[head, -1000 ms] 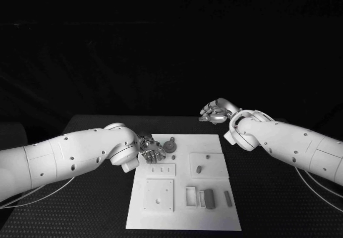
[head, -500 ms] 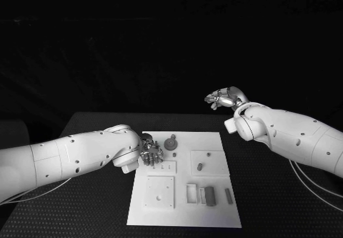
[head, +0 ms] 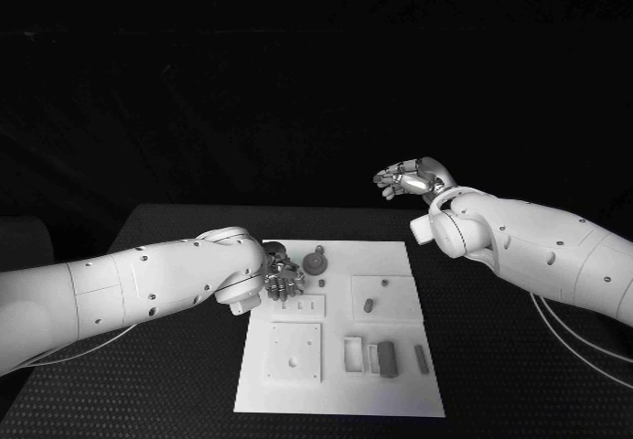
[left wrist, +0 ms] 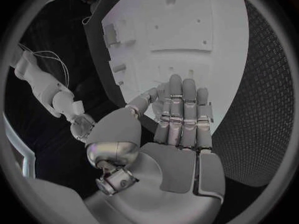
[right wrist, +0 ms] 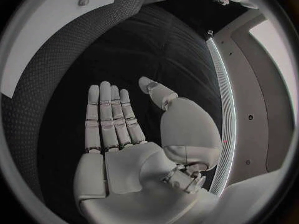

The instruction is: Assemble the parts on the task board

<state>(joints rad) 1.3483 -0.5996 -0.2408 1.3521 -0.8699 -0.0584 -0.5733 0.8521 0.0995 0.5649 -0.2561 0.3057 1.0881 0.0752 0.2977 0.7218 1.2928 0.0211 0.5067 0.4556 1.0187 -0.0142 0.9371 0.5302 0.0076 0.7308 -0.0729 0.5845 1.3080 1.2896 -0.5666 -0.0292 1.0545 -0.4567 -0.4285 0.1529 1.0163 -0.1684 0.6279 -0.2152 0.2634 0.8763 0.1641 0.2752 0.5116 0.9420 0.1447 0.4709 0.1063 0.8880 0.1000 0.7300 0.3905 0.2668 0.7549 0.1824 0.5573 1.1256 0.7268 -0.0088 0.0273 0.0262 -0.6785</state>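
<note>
Item 1, left hand [head: 280, 279]: I see it at the far-left part of the task board [head: 396, 384], over the board's left edge. In the left wrist view [left wrist: 177, 124] its fingers lie straight and close together, the thumb set off to one side, nothing clearly visible between them; I log it as mostly closed, perhaps on something. Whether the fingertips touch the board, I cannot tell.

Item 2, right hand [head: 412, 179]: raised beyond the table's far edge, well apart from the board and from the left hand. In the right wrist view [right wrist: 124, 129] the fingers stretch out flat side by side, thumb spread away, palm bare; wide, holding nothing.

Item 3, task board: white plate lying flat on the black table [head: 172, 229], under and ahead of the left hand.

Item 4, parts on the board, placed from the left hand:
- round disc part [head: 316, 263], just beside the fingers, toward the right hand.
- small upright peg [head: 370, 306] on a raised square plate, further to that side.
- grey block [head: 385, 359] standing in a slotted holder, near me, well apart from the hand.
- thin grey bar [head: 423, 360], just to the right of that block.
</note>
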